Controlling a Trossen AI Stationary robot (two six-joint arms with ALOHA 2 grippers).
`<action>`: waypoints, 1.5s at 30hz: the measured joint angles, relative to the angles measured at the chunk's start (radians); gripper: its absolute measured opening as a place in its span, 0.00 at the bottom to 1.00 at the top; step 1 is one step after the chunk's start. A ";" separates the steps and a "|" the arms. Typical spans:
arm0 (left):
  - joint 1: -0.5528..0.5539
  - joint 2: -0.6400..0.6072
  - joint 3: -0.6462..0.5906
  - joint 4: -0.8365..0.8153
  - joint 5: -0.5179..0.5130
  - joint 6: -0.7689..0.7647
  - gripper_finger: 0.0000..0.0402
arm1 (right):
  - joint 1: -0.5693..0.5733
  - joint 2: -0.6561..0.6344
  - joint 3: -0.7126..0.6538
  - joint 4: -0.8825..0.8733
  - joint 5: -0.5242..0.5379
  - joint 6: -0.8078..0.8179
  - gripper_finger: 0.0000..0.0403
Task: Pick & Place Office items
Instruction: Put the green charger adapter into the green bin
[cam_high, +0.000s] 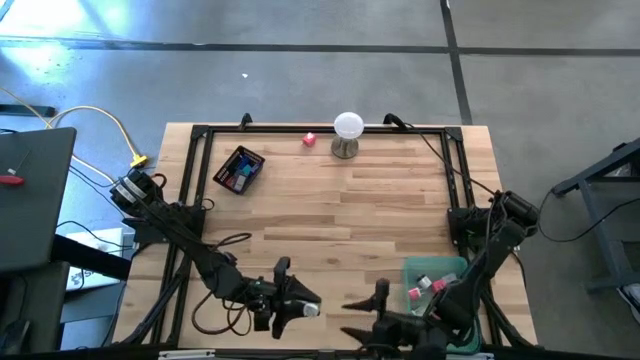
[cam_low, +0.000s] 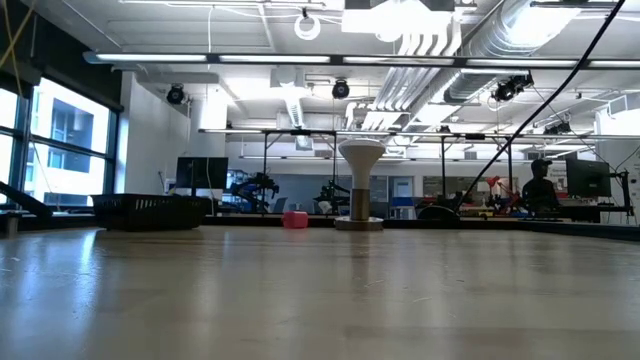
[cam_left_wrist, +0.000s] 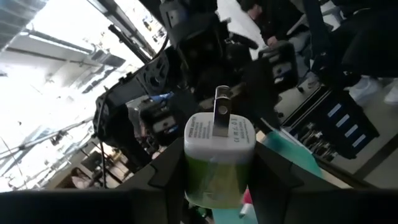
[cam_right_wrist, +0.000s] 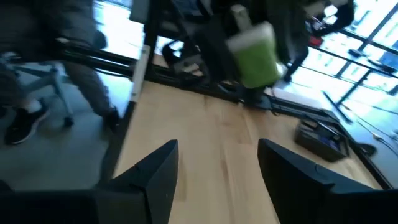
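The left end effector (cam_left_wrist: 219, 180) is clamped on a green and white plug adapter (cam_left_wrist: 219, 152), its metal prongs pointing away from the wrist; it holds this above the near edge of the bench (cam_high: 330, 215), near the middle. The right end effector (cam_right_wrist: 217, 174) faces it from just beside, fingers apart and holding nothing. A green tray (cam_high: 440, 285) with small pink and white pieces sits at the bench's near right. A black tray (cam_high: 239, 170) of items lies far left, and a pink block (cam_high: 310, 140) rests just beside the white ball on its stand (cam_high: 347, 133).
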 joint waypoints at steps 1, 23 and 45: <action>-0.002 0.000 0.000 -0.002 0.000 -0.008 0.31 | 0.000 0.000 0.000 0.014 -0.009 -0.012 0.51; -0.053 -0.003 0.000 0.184 0.190 -0.158 0.31 | -0.057 -0.006 0.000 0.190 -0.154 -0.096 0.89; -0.040 -0.003 0.000 0.160 0.451 -0.022 0.31 | -0.189 0.008 -0.299 1.094 -0.781 -0.136 0.87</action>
